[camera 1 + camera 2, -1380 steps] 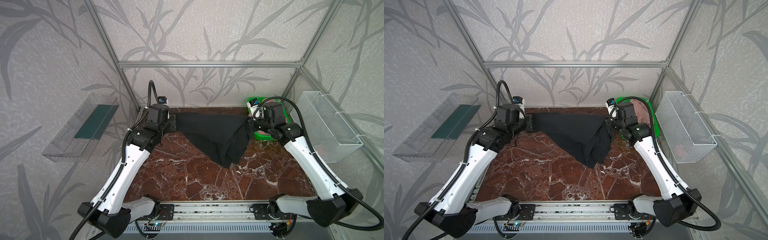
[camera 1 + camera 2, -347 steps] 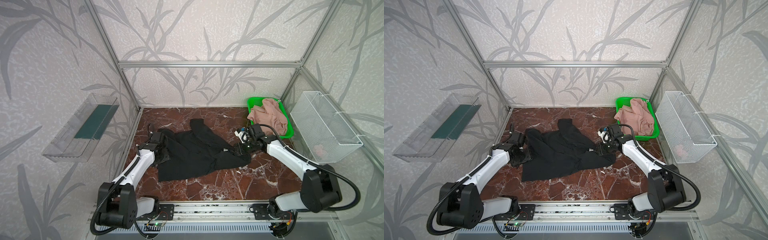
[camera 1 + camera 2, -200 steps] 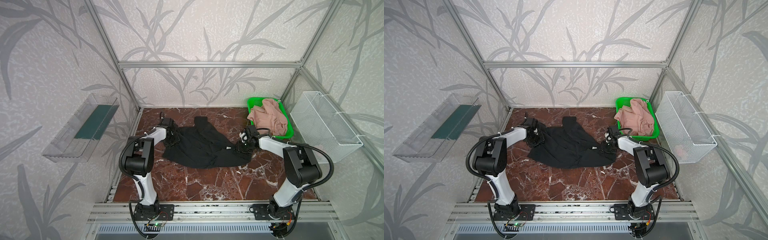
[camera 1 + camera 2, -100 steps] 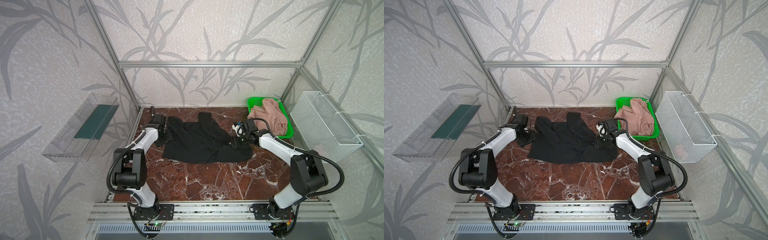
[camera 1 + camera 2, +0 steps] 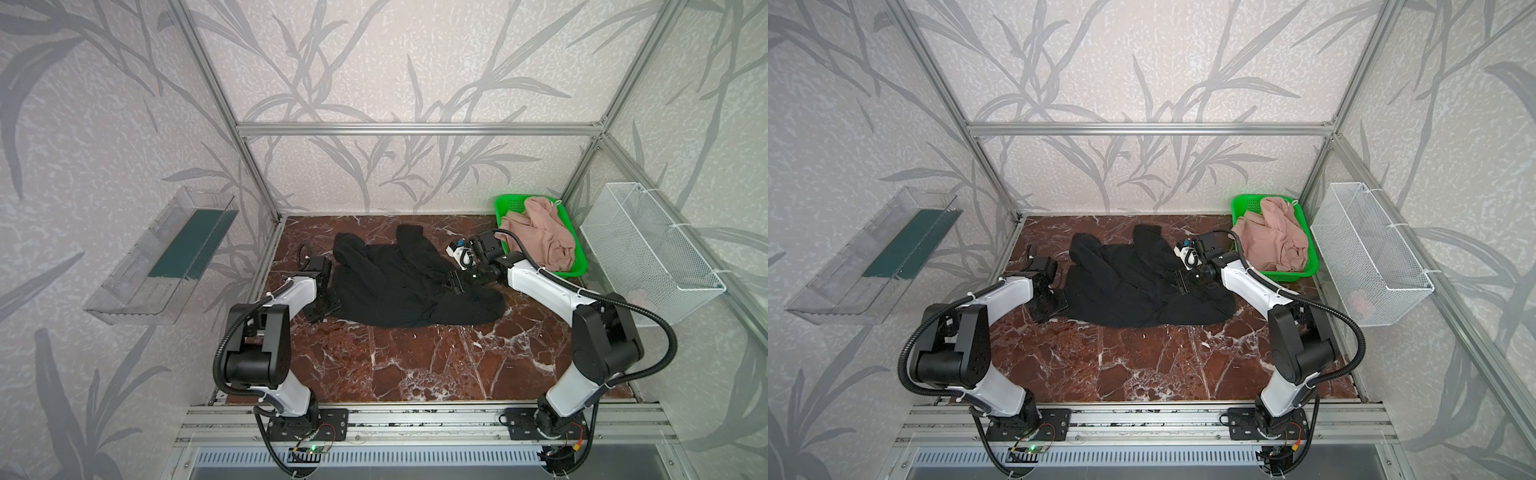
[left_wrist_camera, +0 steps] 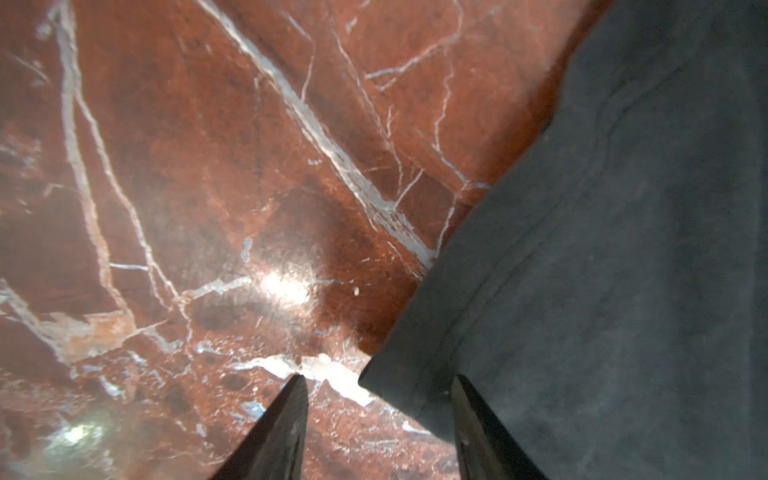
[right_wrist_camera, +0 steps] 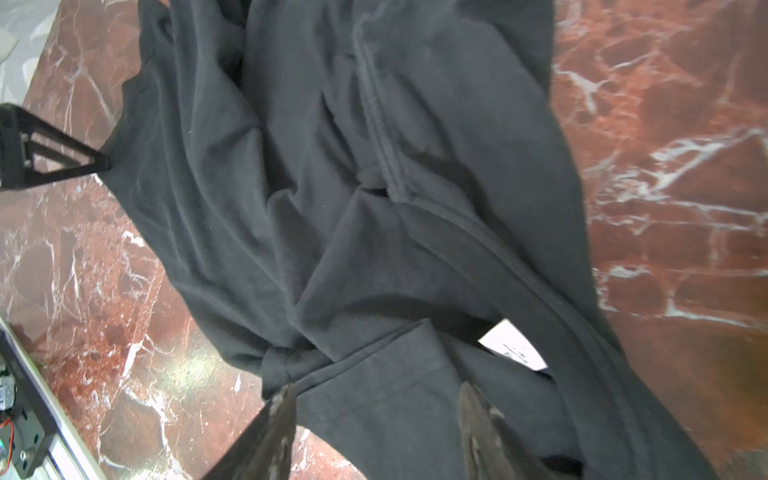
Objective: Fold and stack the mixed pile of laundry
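I see the black T-shirt (image 5: 395,286) lying crumpled on the tabletop (image 5: 415,365), one end just beside the green basket (image 5: 569,272) and the rest stretching away from it. The dusty-pink shorts (image 5: 540,237) are heaped inside that basket. My right gripper (image 5: 455,282) sits low over the shirt's end nearer the basket. In its wrist view the fingers (image 7: 270,432) stand apart with a folded hem lying slack under the gap, nothing pinched, and a white label (image 7: 513,345) shows just beside them. My left gripper (image 5: 322,305) is at the shirt's edge farthest from the basket. Its fingers (image 6: 282,428) are parted too, with bare marble showing in the gap and a loose hem corner lying against one finger.
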Motion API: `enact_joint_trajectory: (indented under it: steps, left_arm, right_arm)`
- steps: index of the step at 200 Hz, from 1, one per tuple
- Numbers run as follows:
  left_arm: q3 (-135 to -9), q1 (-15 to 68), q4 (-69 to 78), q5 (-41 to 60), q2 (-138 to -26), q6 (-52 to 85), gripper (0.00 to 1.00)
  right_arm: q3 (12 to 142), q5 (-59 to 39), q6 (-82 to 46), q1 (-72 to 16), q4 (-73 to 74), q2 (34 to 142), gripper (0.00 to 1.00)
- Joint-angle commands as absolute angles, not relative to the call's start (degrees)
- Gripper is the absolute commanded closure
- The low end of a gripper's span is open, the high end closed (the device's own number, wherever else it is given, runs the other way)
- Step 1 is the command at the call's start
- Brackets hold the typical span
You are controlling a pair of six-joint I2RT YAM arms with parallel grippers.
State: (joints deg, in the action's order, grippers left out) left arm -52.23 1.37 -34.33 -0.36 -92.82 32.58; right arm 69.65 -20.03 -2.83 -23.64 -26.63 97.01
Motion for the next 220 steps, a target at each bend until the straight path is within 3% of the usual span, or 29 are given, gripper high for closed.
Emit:
enact_joint_trajectory:
  steps: [1, 50, 123, 146, 200, 220]
  left_arm:
    - [-50.6, 1.2, -32.0, -0.3, -93.8, 35.1, 0.49]
    - [-50.3, 1.2, -29.3, 2.7, -96.0, 36.1, 0.62]
    - [-48.9, 1.1, -30.0, 1.3, -94.3, 36.0, 0.93]
    - [-49.0, 1.1, -30.5, 0.9, -93.7, 35.6, 0.99]
    - [-50.2, 0.6, -33.4, -0.8, -90.4, 34.4, 1.00]
    - [-50.7, 0.2, -34.6, -0.9, -89.2, 33.7, 1.00]
  right_arm:
    - [71.0, -19.0, -1.6, -24.0, -28.2, 97.5, 0.38]
    - [71.5, -16.6, 2.0, -24.0, -29.7, 100.2, 0.38]
    - [73.4, -18.1, 2.0, -23.9, -31.3, 107.9, 0.44]
    - [73.4, -17.7, 1.8, -24.0, -31.3, 109.0, 0.51]
    - [71.9, -17.2, 1.1, -23.9, -31.0, 105.3, 0.90]
    - [70.8, -16.4, 0.9, -24.0, -31.5, 102.9, 0.98]
